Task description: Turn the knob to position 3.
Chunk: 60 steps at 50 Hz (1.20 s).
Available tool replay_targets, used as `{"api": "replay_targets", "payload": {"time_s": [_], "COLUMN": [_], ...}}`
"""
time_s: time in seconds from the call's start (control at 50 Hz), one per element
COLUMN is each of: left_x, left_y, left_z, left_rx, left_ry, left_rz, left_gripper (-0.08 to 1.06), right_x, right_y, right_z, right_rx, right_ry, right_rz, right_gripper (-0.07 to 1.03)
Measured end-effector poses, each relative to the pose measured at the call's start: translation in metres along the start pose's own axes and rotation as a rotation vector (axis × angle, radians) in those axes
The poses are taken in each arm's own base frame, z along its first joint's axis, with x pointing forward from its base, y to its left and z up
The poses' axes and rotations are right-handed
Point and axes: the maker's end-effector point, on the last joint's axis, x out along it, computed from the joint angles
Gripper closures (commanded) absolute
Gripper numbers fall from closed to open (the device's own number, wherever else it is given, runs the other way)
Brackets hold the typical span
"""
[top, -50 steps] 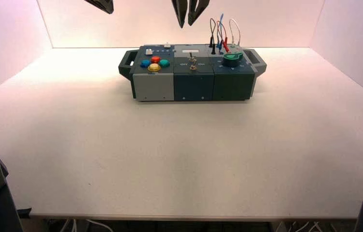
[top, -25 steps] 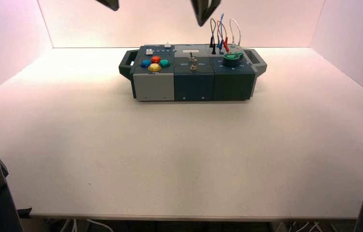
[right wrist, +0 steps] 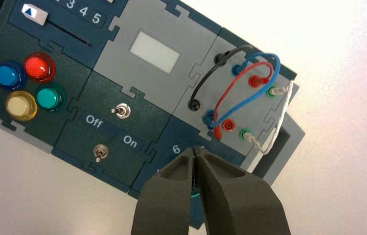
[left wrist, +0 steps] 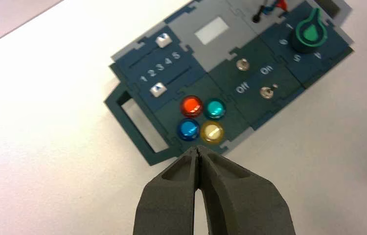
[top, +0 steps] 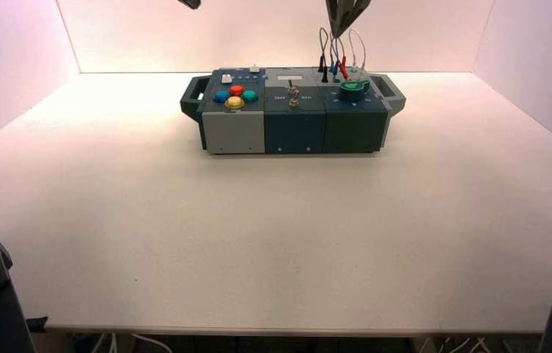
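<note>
Clock refs: high view, box (top: 235, 134) ctr, 12 = far side.

Knob (top: 353, 90): green, rd., at approx. 3 o'clock on box top, wires (right wrist: 250, 100) close by on its 12 o'clock side, metal switches (right wrist: 122, 111) on its 9 o'clock side. Setting not called: dial marks not legible enough to certify.

R gripper (right wrist: 194, 149): up over box, approx. 1 o'clock, apart from knob; in its own wrist view it hides most of knob. Jaws fully closed, nil held. L gripper (left wrist: 197, 148): approx. 11 o'clock, high, moving; also closed, nil held.

Handling (est.): knob fixed to panel, so no wt. to carry. Prob. rigid plastic, smooth, may slip if pinched lightly; expect mod. resistance, poss. click at each no. Not fragile, but sideways load could shift box.

Grip pt.: raised tab (left wrist: 315, 16) plus bar across top, flat sides, one jaw each side. Rim is wide, 2nd choice. Rec. R gripper open, descend plumb, straddle tab, close firmly, rotate about knob ctr. w/o pulling up. Alt.: closed tips pushing tab sideways, less sure. Caution: keep clear of wires; soft, easily snagged. Verify stop at 3.
</note>
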Motion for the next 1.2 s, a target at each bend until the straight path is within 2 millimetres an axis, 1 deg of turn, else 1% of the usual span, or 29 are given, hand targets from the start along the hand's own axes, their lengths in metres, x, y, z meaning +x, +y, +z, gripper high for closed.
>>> {"api": "replay_targets", "payload": {"time_s": [0.08, 0.24, 0.3, 0.4, 0.54, 0.82, 1.2], "left_x": [0.0, 0.0, -0.001, -0.001, 0.003, 0.007, 0.009], "left_y": [-0.006, -0.02, -0.025, -0.029, -0.028, -0.027, -0.026], "left_z": [0.0, 0.0, 0.002, 0.004, 0.001, 0.002, 0.001], "left_rx": [0.013, 0.04, 0.054, 0.06, 0.056, 0.056, 0.054], "left_ry": [0.008, 0.028, 0.026, 0.026, 0.035, 0.034, 0.039], "left_rz": [-0.012, -0.04, -0.048, -0.053, -0.053, -0.05, -0.05], "left_gripper": [1.01, 1.01, 1.01, 1.01, 1.01, 1.01, 1.01], "right_x": [0.004, 0.018, 0.027, 0.034, 0.044, 0.054, 0.059], "right_y": [-0.002, -0.009, -0.008, -0.007, -0.011, -0.03, -0.032], "right_z": [-0.002, -0.015, -0.023, -0.03, -0.035, -0.042, -0.045], "right_rx": [-0.001, -0.006, -0.015, -0.025, -0.028, -0.032, -0.057], "right_ry": [0.005, 0.042, 0.062, 0.064, 0.045, 0.007, 0.008], "right_rz": [0.0, 0.001, 0.003, -0.002, -0.016, -0.062, -0.081], "right_gripper": [0.98, 0.98, 0.98, 0.98, 0.98, 0.98, 0.98]}}
